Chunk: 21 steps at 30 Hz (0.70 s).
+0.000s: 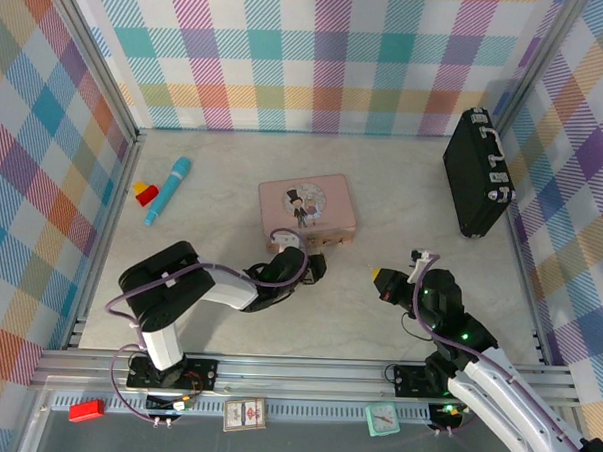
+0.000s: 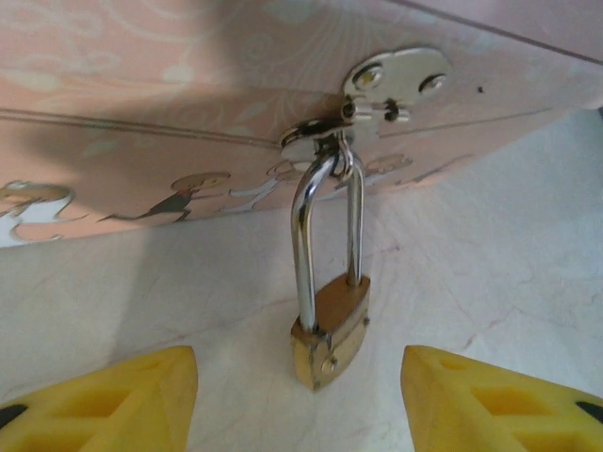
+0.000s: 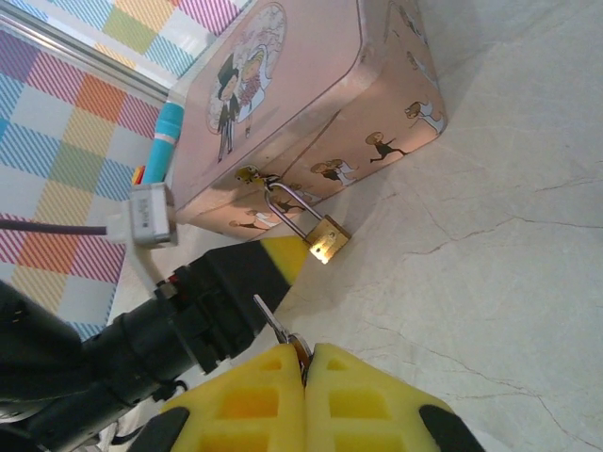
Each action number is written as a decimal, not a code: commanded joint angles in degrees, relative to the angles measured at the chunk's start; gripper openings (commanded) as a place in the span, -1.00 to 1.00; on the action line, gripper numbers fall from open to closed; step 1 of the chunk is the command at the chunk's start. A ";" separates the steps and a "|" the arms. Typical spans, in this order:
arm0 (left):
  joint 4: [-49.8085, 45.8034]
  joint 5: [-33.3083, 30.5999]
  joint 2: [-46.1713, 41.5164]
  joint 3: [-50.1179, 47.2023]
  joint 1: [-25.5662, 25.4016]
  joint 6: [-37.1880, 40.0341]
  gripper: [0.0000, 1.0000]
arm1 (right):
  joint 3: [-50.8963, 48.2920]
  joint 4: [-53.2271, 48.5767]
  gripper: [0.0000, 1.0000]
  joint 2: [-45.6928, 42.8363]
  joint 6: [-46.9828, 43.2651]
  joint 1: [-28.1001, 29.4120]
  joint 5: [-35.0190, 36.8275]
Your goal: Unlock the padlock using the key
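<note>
"Where is the padlock (image 2: 332, 330) sitting?"

"It's hanging by its shackle from the clasp (image 2: 391, 89) on the pink tin (image 1: 308, 201), at the tin's 6 o'clock side. I'm holding the left tool (image 2: 300, 400) spread just in front of it."

"And the right?"

"The right tool (image 3: 303, 363) is pinching the key (image 3: 276, 323), fingers pressed together, at the tin's 4 o'clock, apart from the padlock."

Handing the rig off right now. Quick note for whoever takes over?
Left gripper: open, jaws either side of the padlock, not touching.
Right gripper: shut on the key, tip sticking out, short of the padlock.
Padlock: hangs from the hasp of the pink tin, body on the table, shackle closed.
Done: key picked up, left arm lined up at the lock.
Left to do: steady padlock, insert key, turn, open shackle.
</note>
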 commanded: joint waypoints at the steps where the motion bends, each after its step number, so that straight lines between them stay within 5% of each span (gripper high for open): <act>1: 5.02 -0.76 3.32 2.71 -0.52 -1.19 0.13 | -1.31 2.32 -1.00 -0.65 1.13 0.22 -1.23; 9: 2.03 -1.39 7.95 7.33 -0.46 -1.87 -0.10 | -2.28 2.57 -1.00 -0.82 1.48 0.24 -2.05; 21: -0.50 -0.80 4.92 6.11 -0.46 -2.13 -0.81 | -4.30 4.59 -1.00 0.94 5.72 0.24 -2.31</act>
